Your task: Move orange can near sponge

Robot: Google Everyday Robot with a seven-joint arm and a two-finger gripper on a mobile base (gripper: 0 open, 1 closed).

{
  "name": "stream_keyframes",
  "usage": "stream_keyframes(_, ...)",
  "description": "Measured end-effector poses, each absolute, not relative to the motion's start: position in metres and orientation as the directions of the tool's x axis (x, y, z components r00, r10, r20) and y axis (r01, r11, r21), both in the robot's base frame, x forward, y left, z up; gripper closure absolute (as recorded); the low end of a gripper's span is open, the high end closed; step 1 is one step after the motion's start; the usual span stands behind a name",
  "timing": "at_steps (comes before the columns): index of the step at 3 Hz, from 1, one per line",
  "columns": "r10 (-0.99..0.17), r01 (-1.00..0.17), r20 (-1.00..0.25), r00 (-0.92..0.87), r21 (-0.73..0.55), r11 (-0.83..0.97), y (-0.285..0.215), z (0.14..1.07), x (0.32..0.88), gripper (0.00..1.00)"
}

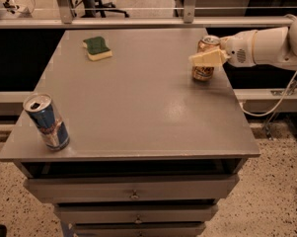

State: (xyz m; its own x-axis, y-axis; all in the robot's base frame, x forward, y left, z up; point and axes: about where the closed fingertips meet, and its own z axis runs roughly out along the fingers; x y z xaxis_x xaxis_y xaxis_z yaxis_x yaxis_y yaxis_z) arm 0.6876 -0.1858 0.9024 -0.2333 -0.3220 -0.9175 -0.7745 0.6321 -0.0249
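Gripper (203,58) at the orange can (203,73), well apart from sponge (97,48).

Nothing readable here tbh: can't make out the lettering on the orange can (203,74) or the blue and silver can (48,125). Gripper (206,58) is right at the orange can.

Layout on the table (138,112)
My hand (205,58) is at the right-edge can (203,74); sponge (97,48) back left, second can (46,121) front left.
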Motion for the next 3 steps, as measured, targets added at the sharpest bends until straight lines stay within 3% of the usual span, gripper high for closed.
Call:
stream_keyframes(1, -0.315, -0.794, -0.934, -0.166, -0.063, 0.605, -0.1858, 0.945, 0.6764, 0.88)
stream_keyframes(2, -0.316, -0.796, -0.934, -0.167, -0.061, 0.603, -0.1836, 0.9438, 0.6773, 1.0)
stream_keyframes(3, -0.316, -0.796, -0.934, -0.167, -0.061, 0.603, -0.1836, 0.9438, 0.6773, 1.0)
